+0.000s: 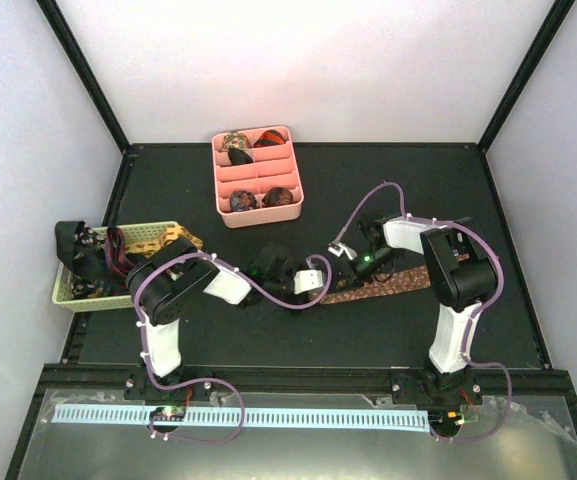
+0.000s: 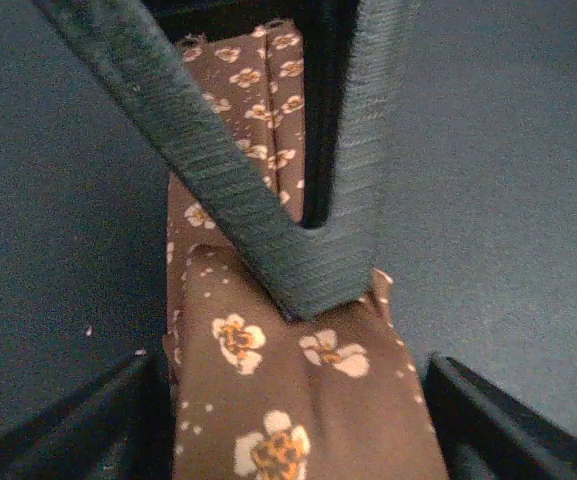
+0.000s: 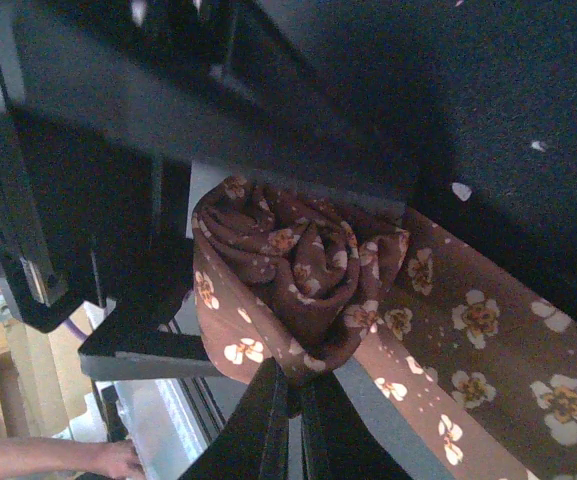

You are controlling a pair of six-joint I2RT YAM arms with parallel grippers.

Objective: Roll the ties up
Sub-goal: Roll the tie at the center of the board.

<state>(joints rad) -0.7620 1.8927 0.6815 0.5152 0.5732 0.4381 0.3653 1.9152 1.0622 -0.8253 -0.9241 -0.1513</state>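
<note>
Now, what your coming move turns on is how the brown tie [image 1: 393, 283] lies against the two claws. In the top view its long axis runs nearly left to right across the middle of the frame on the dark desk [image 1: 268, 335], rising a little toward the right. Its partly wound end sits at the left end of that strip, where both arms meet. Your right claw [image 3: 293, 385] is clenched on that loose roll [image 3: 288, 260], pinching the fabric at its lower edge, and the flat unwound length trails off to the lower right of its wrist view. Your left claw [image 2: 293, 358] is released, with its fingers wide at the bottom corners of its own view and the tie between them, and it looks straight down the tie's length. Both claws are at the roll, but only the right one has it. The left arm reaches in low from the lower left, while the right arm is bent and comes at the roll from the upper right. I judge the roll well advanced, so wind rightward along the strip. Other rolled ties [image 1: 243, 200] lie in the pink tray [image 1: 263, 215] at upper centre.
</note>
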